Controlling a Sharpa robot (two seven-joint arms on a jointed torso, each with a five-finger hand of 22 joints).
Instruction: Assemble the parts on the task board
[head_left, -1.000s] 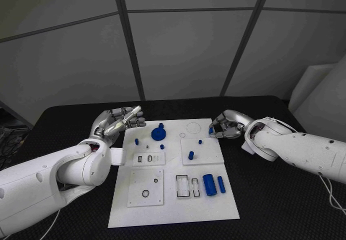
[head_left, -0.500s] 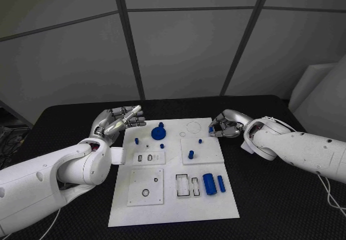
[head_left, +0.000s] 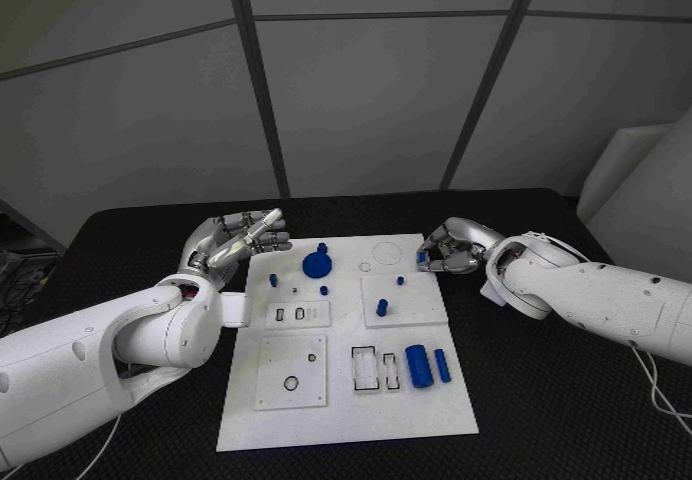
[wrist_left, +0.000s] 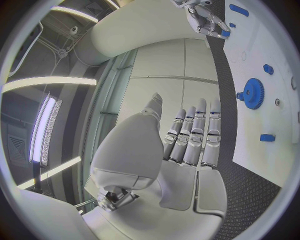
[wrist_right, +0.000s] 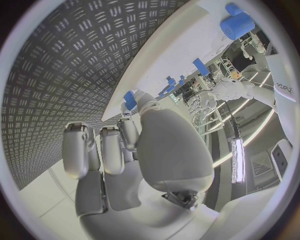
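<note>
The white task board (head_left: 346, 405) lies in the middle of the table. On it are a blue gear (head_left: 316, 265) at the far side, small blue pegs (head_left: 382, 308) around the middle, and a blue cylinder (head_left: 418, 367) beside a thin blue bar (head_left: 441, 367) nearer me. My right hand (head_left: 456, 250) hovers at the board's far right edge, fingers curled, pinching a small blue part (wrist_right: 129, 99) at its fingertips. Off the board's far left corner my left hand (head_left: 234, 240) is raised, with straight, spread fingers (wrist_left: 194, 135) and nothing in it. The gear (wrist_left: 253, 93) lies between my hands.
White inset plates with slots and holes (head_left: 293, 373) sit on the board's near left. A rectangular cut-out (head_left: 365, 370) lies left of the cylinder. Black ribbed table (head_left: 562, 400) surrounds the board. Grey wall panels stand behind.
My left hand has stayed almost still. The right hand has stayed almost still with the part.
</note>
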